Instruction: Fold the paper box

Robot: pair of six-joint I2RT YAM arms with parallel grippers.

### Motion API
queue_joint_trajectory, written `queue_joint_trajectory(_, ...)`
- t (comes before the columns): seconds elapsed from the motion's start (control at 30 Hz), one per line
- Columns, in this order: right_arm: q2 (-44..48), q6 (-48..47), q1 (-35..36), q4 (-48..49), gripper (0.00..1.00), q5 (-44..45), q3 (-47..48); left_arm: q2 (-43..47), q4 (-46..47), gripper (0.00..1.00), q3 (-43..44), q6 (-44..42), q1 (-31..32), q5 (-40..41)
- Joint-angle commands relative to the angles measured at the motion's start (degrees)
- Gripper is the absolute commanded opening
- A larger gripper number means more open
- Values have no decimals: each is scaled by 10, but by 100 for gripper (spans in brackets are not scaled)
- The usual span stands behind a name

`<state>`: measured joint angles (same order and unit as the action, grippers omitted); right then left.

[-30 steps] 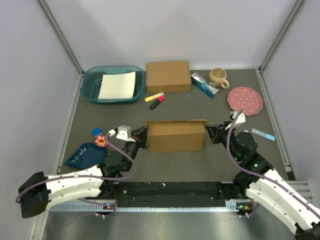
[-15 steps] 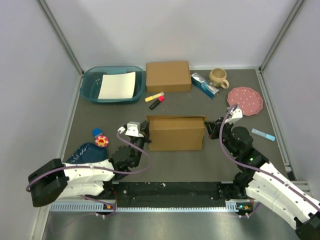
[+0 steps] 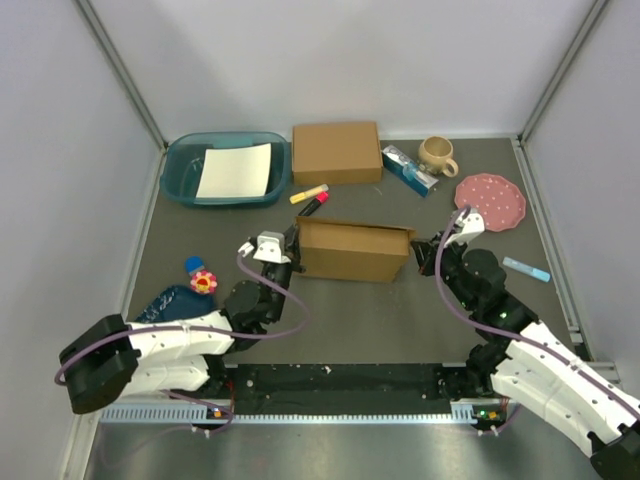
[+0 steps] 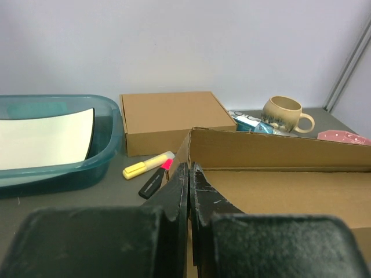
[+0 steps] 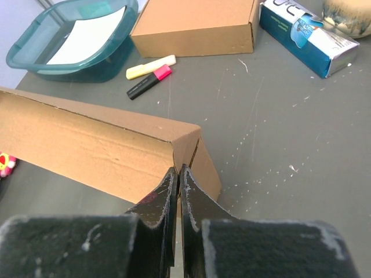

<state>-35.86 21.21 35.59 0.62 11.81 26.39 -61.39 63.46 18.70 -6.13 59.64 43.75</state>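
Both ends of the paper box (image 3: 352, 250) are pinched at once, one arm per end. That's probably done so the floppy cardboard can be squared up and steered without either end flapping loose. The box is held up over mid-table with its open side up. It's well apart from the closed brown box (image 3: 336, 152) at the far edge, and the highlighters (image 3: 311, 197) are laid between the two.

The left gripper (image 3: 288, 252) is clamped on the left end wall. In the left wrist view its fingers (image 4: 177, 191) are seen nearly together, just a sliver of gap, with the cardboard edge run in between them. The right gripper (image 3: 428, 256) is closed just as narrow, nipped onto the folded corner at the right end. Only thin card is held by either claw, and nothing else is touched. Whether the end flaps are tucked in can't be told from these views.
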Motion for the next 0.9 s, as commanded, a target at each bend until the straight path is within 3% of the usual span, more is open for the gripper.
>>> queue_joint_trajectory(0.0, -25, -13, 12, 25, 0, -24, 43, -32, 38, 0, 41, 6, -16, -67)
queue_joint_trajectory(0.3, -85, -14, 12, 65, 0, -26, 42, -103, 48, 0, 39, 47, -45, -67)
queue_joint_trajectory(0.6, -62, 2, 12, 48, 0, -36, 3, -83, 44, 0, -21, 89, -47, -48)
queue_joint_trajectory(0.63, -55, 4, 12, 36, 14, -33, 6, -80, 41, 0, -23, 86, -47, -46)
queue_joint_trajectory(0.73, -29, 4, 12, 9, 41, -22, 23, -73, 39, 0, -23, 78, -47, -43)
queue_joint_trajectory(0.87, -8, 0, 11, -24, 52, -14, 59, -75, 39, 0, -18, 75, -47, -45)
